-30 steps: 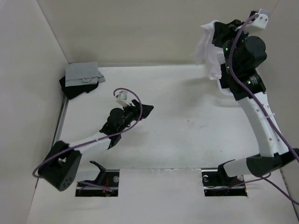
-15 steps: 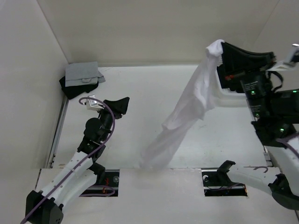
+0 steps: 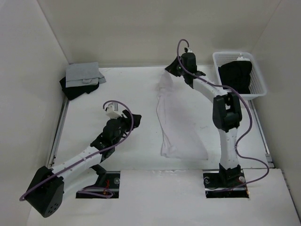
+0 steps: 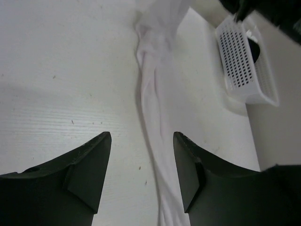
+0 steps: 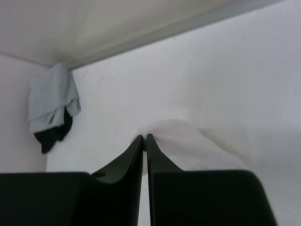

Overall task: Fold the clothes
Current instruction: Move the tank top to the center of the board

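Note:
The clothes (image 3: pixel 175 125), a white shirt-like garment, lie stretched in a long crumpled strip down the middle of the table. Their wider end is near the front edge. My right gripper (image 3: pixel 173 68) reaches to the far end of the strip and is shut on a fold of the white fabric (image 5: pixel 188 141); in the right wrist view the jaws (image 5: pixel 145 138) pinch its edge. My left gripper (image 3: pixel 128 116) hovers open to the left of the garment, apart from it. In the left wrist view the clothes (image 4: pixel 155 108) run ahead between the open fingers (image 4: pixel 141 136), untouched.
A white plastic basket (image 3: pixel 255 87) holding a black garment (image 3: pixel 235 75) stands at the far right. A light grey cloth (image 3: pixel 82 74) lies on black garments (image 3: pixel 74 90) in the far left corner. White walls close in the back and both sides.
My right arm has swung from high on the right out to the far middle, laying the hanging garment down flat on the table. The left gripper has shifted slightly and stays open.

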Available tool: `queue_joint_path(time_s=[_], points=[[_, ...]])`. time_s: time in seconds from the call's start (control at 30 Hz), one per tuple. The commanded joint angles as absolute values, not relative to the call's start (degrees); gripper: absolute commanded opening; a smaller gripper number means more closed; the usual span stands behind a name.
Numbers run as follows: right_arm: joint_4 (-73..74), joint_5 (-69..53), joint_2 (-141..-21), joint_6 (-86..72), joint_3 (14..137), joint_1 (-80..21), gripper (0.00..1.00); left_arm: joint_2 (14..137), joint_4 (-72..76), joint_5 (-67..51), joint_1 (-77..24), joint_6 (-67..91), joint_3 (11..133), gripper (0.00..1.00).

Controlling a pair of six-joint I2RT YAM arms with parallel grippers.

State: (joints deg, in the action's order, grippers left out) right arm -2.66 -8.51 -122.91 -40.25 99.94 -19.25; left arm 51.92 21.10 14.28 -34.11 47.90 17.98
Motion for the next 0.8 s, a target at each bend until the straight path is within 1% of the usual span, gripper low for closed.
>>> queue_joint_path(time_s=[0.0,0.07,0.1,0.13,0.2,0.23,0.3,0.33,0.37,0.4,0.43,0.47,0.5,0.6,0.63,0.77], points=[[3.05,-1.86,-124.79,-43.77,117.65,-21.57,0.19,55.70,19.96,14.94,-37.47,44.83,19.94,0.54],[3.61,-0.80,-123.24,-43.25,116.91,-21.75,0.38,58.35,19.34,14.77,-39.94,44.65,20.83,0.54],[1.60,0.17,-120.00,-41.94,112.89,-21.75,0.49,61.32,18.64,14.94,-43.16,44.39,21.87,0.54],[-0.42,0.87,-116.75,-40.27,108.59,-21.75,0.55,63.35,18.11,15.12,-45.46,44.04,22.58,0.53],[-2.80,1.49,-110.17,-37.37,99.55,-21.40,0.59,67.12,17.23,15.38,-48.98,43.60,23.81,0.52],[-3.77,2.19,-105.95,-36.74,93.49,-21.05,0.54,70.19,16.70,15.55,-51.43,44.20,24.34,0.48],[-5.53,3.42,-99.78,-36.91,83.72,-20.26,0.36,73.46,17.31,15.30,-53.82,44.91,24.52,0.40],[-6.76,3.95,-96.36,-37.44,77.67,-20.17,0.25,74.52,17.49,15.12,-55.05,45.00,24.61,0.37],[-8.51,5.09,-92.15,-38.31,69.95,-20.26,0.10,75.40,17.58,15.47,-56.63,44.39,25.04,0.35],[-9.66,6.23,-89.50,-38.84,64.74,-20.26,0.06,75.50,17.67,15.73,-58.30,43.86,25.57,0.35],[-9.93,6.76,-88.69,-39.02,63.12,-20.43,0.05,75.32,17.67,16.43,-59.53,43.07,26.10,0.35],[-12.98,10.86,-83.11,-40.15,52.66,-21.91,0.06,74.71,17.23,19.57,-62.85,40.46,27.84,0.37],[-14.14,12.64,-80.45,-41.04,48.47,-22.10,0.08,74.53,16.70,21.69,-64.80,38.60,29.08,0.38],[-15.55,14.59,-74.11,-43.85,40.10,-22.10,0.12,76.81,13.89,28.12,-70.78,32.27,34.88,0.42],[-15.90,15.11,-71.22,-45.34,36.42,-22.10,0.15,78.47,13.02,29.00,-71.66,30.95,36.55,0.42],[-15.38,16.43,-60.41,-49.82,24.73,-20.79,0.34,87.16,10.46,32.16,-74.31,28.04,43.31,0.42]])
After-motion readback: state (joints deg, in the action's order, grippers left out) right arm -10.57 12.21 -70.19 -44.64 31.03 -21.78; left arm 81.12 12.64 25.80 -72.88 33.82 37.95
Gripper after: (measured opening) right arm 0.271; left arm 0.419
